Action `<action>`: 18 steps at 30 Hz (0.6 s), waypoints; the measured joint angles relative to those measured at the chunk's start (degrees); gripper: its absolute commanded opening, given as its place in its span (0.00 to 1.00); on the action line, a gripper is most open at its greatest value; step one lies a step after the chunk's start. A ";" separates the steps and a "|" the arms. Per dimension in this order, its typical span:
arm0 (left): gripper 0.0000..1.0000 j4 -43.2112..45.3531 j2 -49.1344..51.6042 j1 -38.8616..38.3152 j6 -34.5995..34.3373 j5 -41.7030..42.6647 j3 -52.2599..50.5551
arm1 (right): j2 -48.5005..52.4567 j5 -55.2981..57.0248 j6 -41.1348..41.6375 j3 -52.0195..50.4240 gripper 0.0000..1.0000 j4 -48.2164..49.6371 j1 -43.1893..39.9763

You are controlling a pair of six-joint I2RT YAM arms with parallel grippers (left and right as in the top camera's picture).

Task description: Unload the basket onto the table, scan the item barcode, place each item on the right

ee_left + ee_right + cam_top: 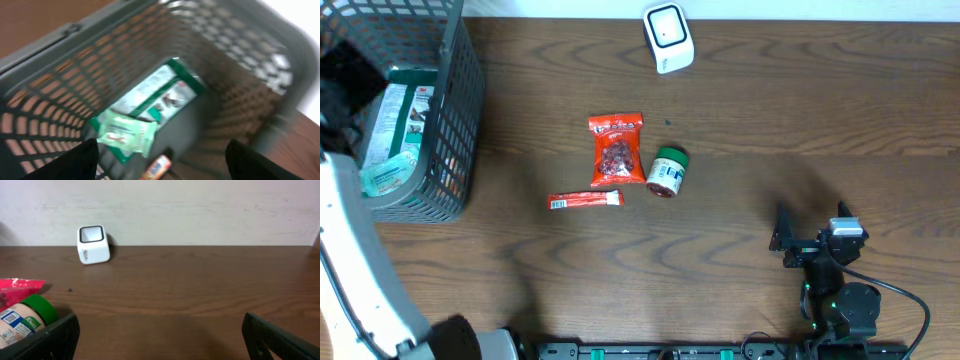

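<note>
My left gripper point(162, 165) hangs open above the inside of the grey mesh basket point(235, 75), nothing between its fingers. Below it lie a green-and-white box point(155, 92), a pale green pouch point(125, 132) and a small orange-red packet point(156, 167). In the overhead view this gripper point(348, 88) is a dark blur over the basket point(455, 120). The white barcode scanner point(668, 38) stands at the table's far edge. My right gripper point(810, 238) rests open and empty at the near right, facing the scanner point(93, 244).
On the table's middle lie a red snack bag point(617, 150), a green-lidded jar point(667, 172) on its side and a thin red stick packet point(585, 201). The jar point(25, 320) shows just left of my right gripper's left finger point(55, 340). A wall runs behind the table.
</note>
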 measured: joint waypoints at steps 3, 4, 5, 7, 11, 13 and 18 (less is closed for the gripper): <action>0.81 -0.44 3.72 2.71 -0.55 0.04 0.00 | 0.00 0.00 0.00 0.00 0.99 0.00 0.00; 0.81 -0.61 5.16 3.39 -0.74 0.07 0.00 | 0.00 0.00 0.00 0.00 0.99 0.00 0.00; 0.81 -0.76 6.73 3.98 -0.96 0.04 0.00 | 0.00 0.00 -0.02 0.00 0.99 0.00 0.00; 0.81 -1.44 9.92 4.94 -1.18 0.07 0.00 | 0.00 0.00 0.00 0.00 0.99 0.00 0.00; 0.81 -3.34 16.55 5.86 -1.40 0.07 0.00 | 0.00 0.00 0.00 0.00 0.99 0.00 0.00; 0.81 -4.20 19.19 5.88 -2.19 0.09 0.00 | 0.00 0.00 0.00 0.00 0.99 0.00 0.00; 0.81 -6.01 24.70 5.88 -9.90 0.37 0.00 | 0.00 0.00 -0.02 0.00 0.99 0.00 0.00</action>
